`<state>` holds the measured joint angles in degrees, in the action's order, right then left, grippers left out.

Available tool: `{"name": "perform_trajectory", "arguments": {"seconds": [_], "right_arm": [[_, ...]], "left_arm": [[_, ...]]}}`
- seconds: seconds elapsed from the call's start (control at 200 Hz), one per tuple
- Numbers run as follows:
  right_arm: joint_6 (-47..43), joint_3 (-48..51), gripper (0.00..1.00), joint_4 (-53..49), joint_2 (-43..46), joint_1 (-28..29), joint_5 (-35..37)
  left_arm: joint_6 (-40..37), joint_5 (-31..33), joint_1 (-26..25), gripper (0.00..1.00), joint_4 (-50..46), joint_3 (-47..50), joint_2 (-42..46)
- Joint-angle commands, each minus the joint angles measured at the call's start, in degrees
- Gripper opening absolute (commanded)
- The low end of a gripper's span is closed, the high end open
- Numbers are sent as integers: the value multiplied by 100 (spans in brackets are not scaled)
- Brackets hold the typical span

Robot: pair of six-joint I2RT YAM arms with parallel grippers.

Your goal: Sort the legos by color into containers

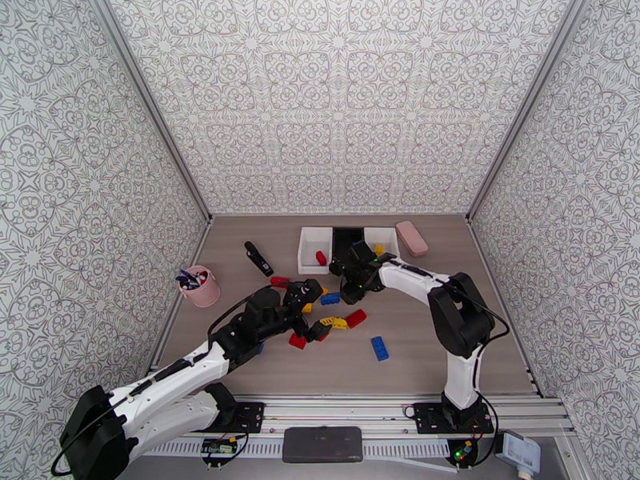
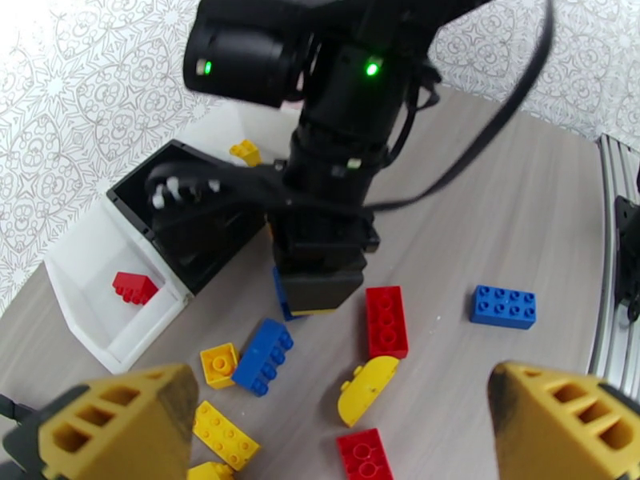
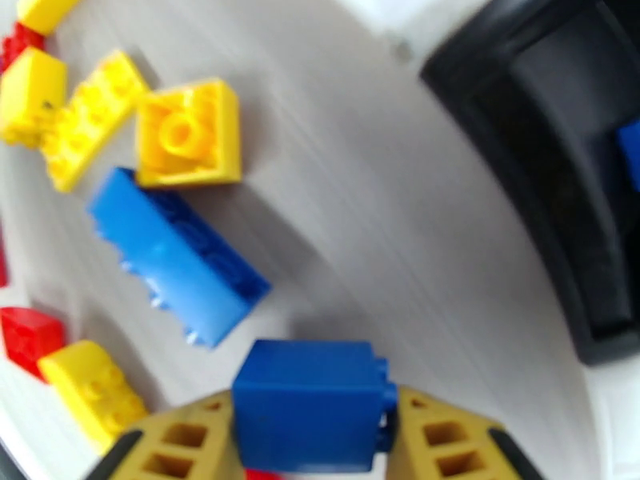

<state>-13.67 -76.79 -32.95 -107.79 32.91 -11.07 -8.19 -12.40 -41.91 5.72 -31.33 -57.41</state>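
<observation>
Risk notes. Your right gripper (image 1: 350,294) pinches a blue brick (image 3: 308,406) low by the table, near the black tray (image 3: 560,194). That wrist view is blurred, so the hold may catch only the brick's edge, and it could twist out on the lift. Your left gripper (image 2: 340,418) hangs spread wide over the loose bricks (image 2: 386,322), close to the right arm: a clash is possible.

The legos (image 2: 386,320) are coloured red, blue and yellow, two containers (image 1: 308,262) white and one black, the tabletop (image 1: 432,354) is grained grey-brown, the walls (image 1: 336,98) are patterned with grey floral tracery on white, and the fingers (image 3: 188,438) of the right gripper (image 3: 312,442) are moulded in mustard yellow.
</observation>
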Motion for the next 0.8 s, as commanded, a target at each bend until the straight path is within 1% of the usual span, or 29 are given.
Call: {"name": "perform_trajectory", "arguments": {"seconds": [0.0,0.065,0.135,0.26,0.38,0.6,0.79], "right_arm": [[445,168,39,855,552,-11,-49],[711,234,37,1318,622,-51,34],[994,101,36,1635,546,-84,279],[1351,-327,35,1837,221,-158,829],[1425,-763,35,1940,-183,-247,1117],[1420,-1702,35,1885,-1030,-425,1192],[1433,-2235,36,1755,-1555,-565,1158]], "left_arm": [[-21,-34,-36,100,120,118,55],[8,-8,-28,100,188,143,42],[26,38,-28,100,292,180,21],[154,243,23,100,459,254,1],[303,286,77,100,629,376,45],[303,256,131,100,615,373,16],[293,255,168,100,606,382,19]]}}
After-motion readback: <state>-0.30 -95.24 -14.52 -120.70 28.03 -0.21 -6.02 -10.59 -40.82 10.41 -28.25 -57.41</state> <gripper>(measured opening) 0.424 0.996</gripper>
